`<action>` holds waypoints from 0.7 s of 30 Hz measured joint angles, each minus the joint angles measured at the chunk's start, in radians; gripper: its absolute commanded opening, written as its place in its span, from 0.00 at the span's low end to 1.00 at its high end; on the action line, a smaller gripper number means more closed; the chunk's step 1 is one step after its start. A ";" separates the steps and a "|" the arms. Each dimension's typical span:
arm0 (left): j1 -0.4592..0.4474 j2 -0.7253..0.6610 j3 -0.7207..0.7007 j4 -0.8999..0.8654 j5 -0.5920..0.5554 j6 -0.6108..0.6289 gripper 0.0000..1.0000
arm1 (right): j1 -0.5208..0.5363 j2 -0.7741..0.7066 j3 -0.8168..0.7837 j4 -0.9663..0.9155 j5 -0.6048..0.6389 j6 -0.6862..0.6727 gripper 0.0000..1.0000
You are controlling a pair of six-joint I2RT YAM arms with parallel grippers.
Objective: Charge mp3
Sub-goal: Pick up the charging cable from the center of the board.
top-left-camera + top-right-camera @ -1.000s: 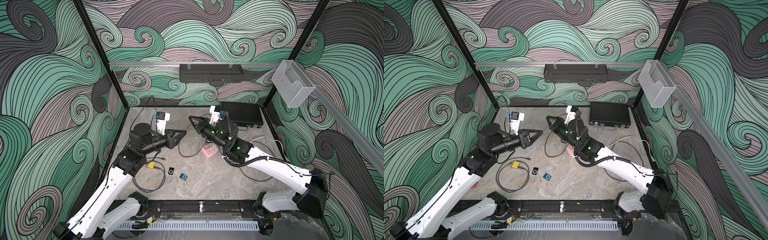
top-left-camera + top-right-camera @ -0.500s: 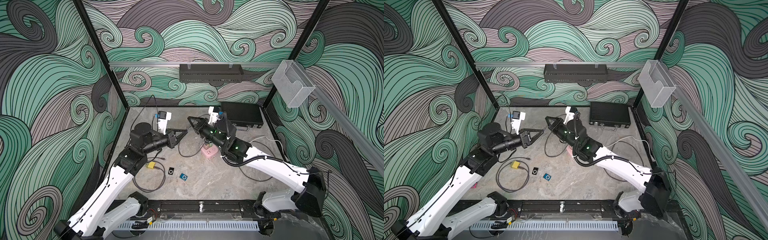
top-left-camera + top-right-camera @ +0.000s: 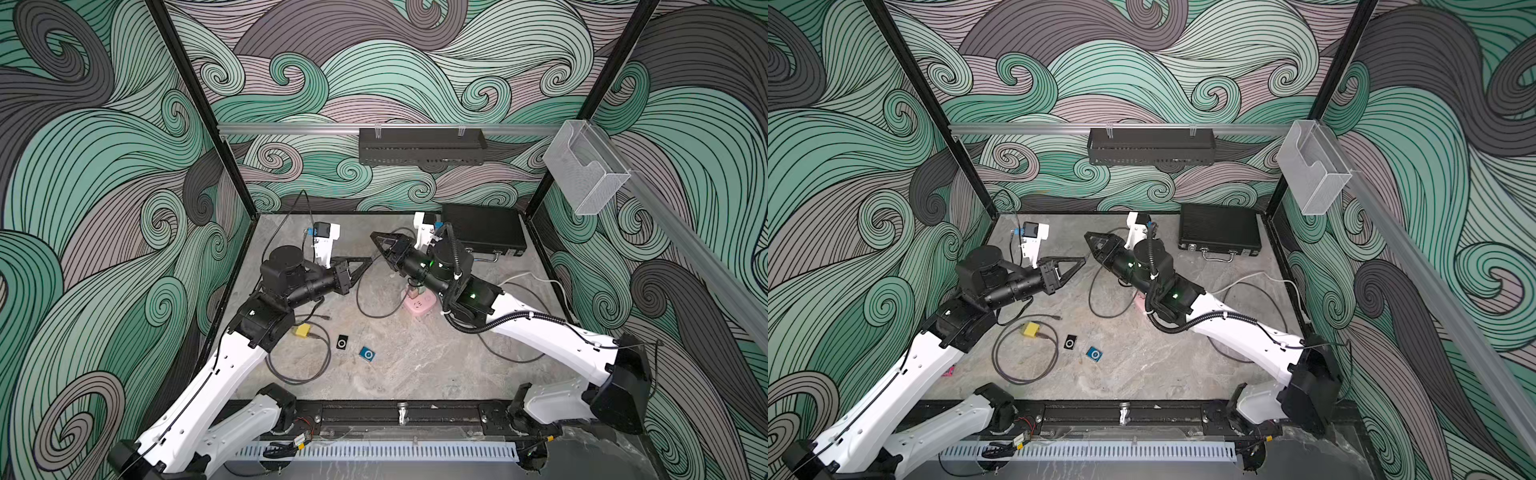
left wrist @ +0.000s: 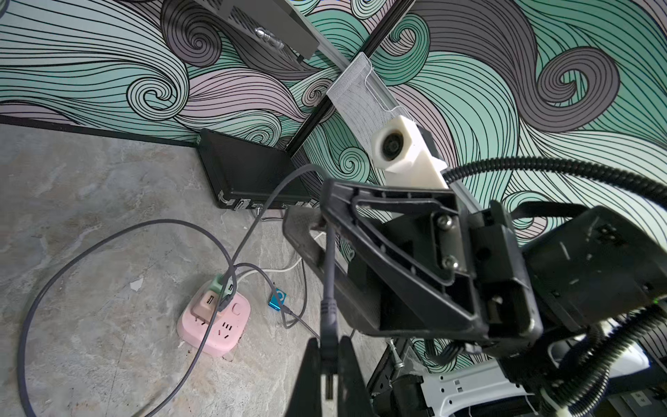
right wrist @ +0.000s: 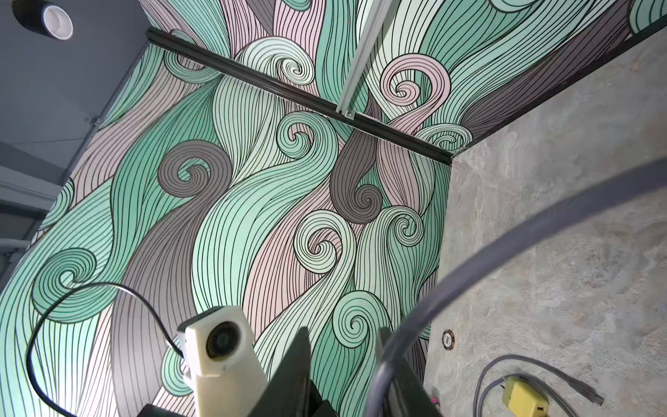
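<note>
Cable (image 4: 329,281), grey, limp; best held at stiff plug (image 4: 329,364), where left pincer (image 4: 329,343) clenches, raised near pink power strip (image 4: 216,325). Right pincer (image 4: 306,209) released. Blue square mp3 player (image 3: 367,354), likely light, near strip.

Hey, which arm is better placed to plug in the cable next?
Left. The left gripper is shut on the plug of the cable, while the right gripper has its jaws apart, the cable merely running between them.
</note>
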 measured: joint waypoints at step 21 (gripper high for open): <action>0.000 0.083 0.102 0.015 -0.006 -0.137 0.06 | -0.018 -0.084 -0.122 0.177 -0.050 0.000 0.27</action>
